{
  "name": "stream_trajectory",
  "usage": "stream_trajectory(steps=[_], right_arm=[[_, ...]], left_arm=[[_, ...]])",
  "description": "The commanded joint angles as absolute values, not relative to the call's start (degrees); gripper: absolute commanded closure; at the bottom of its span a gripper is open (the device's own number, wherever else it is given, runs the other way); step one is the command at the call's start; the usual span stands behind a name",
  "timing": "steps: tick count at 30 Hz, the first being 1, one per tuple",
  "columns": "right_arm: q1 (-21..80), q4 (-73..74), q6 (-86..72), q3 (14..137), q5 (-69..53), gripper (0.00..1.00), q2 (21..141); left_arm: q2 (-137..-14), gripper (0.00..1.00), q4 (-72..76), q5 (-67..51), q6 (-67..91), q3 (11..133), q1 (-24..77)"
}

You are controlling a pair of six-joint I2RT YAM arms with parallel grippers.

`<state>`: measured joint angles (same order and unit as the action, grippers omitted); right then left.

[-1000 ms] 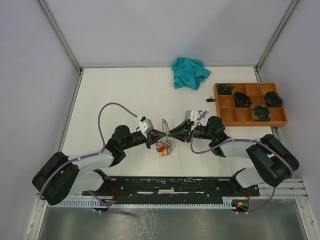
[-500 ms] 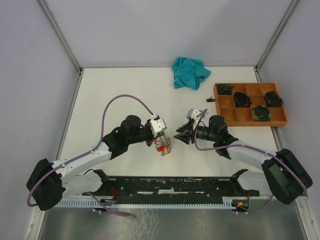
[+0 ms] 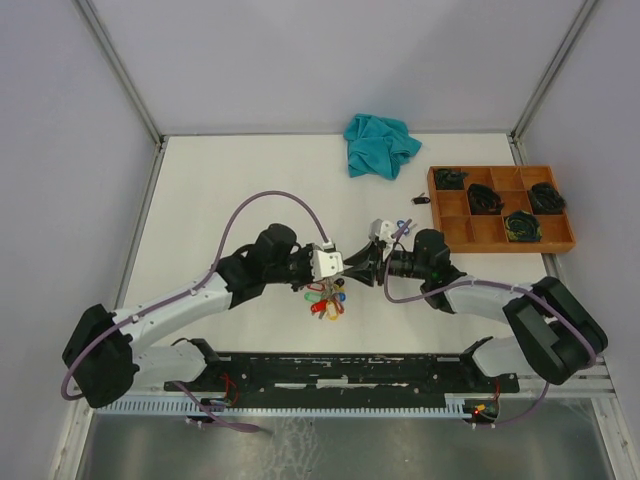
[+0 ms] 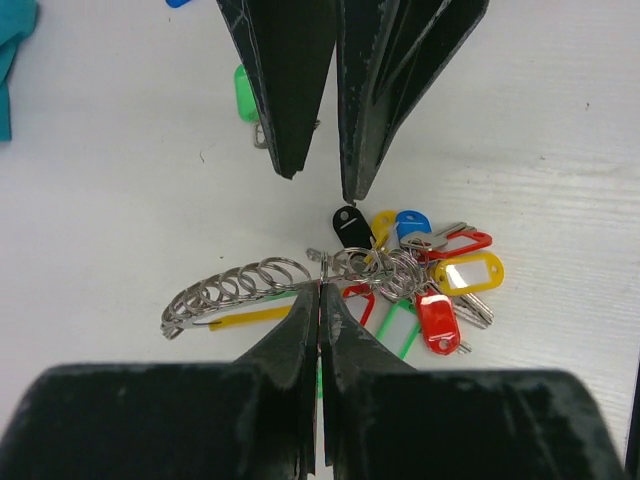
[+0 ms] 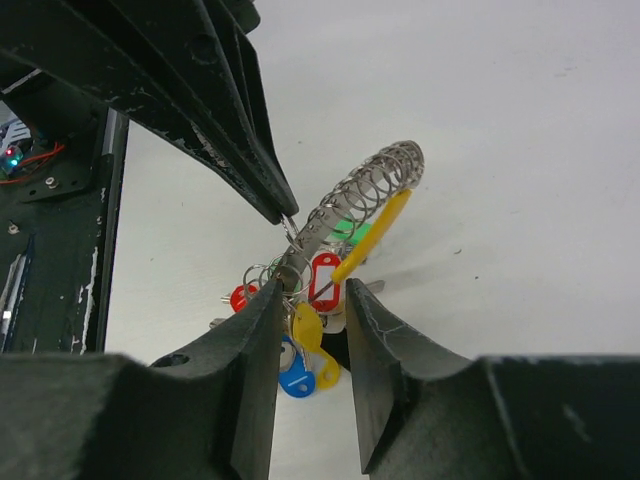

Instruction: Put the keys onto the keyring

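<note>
The keyring (image 4: 190,318) is a thin silver wire arc threaded with a row of small split loops (image 4: 245,282). Several keys (image 4: 440,285) with red, yellow, blue and green tags hang from it in a bunch above the table (image 3: 230,190). My left gripper (image 4: 320,287) is shut on the wire between the loops and the keys. My right gripper (image 5: 312,293) is open, its fingers (image 5: 362,310) just short of the bunch of keys (image 5: 312,335) just below the ring's end. In the top view both grippers meet mid-table, left (image 3: 333,266) and right (image 3: 362,266), with the keys (image 3: 325,300) below.
A teal cloth (image 3: 380,145) lies at the back. A wooden tray (image 3: 497,248) with black items stands at the right. A loose green tag (image 4: 245,93) and a blue tag (image 3: 402,226) lie on the table beside my right gripper.
My left arm has reached right, carrying the ring and keys back toward my right gripper. The grippers stood apart half a second ago and now meet again.
</note>
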<state>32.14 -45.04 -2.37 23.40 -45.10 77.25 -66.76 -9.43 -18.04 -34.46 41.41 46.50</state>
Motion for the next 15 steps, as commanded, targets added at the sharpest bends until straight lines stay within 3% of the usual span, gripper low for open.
stream_trajectory(steps=[1, 15], right_arm=[[32.7, -55.7, 0.3, 24.7, -51.8, 0.62, 81.0], [35.2, -49.3, 5.7, 29.4, -52.2, 0.70, 84.6]], left_arm=[[-67.8, 0.97, -10.6, -18.6, -37.9, 46.1, 47.1], [-71.2, 0.97, -14.1, -17.7, -34.7, 50.4, 47.5]])
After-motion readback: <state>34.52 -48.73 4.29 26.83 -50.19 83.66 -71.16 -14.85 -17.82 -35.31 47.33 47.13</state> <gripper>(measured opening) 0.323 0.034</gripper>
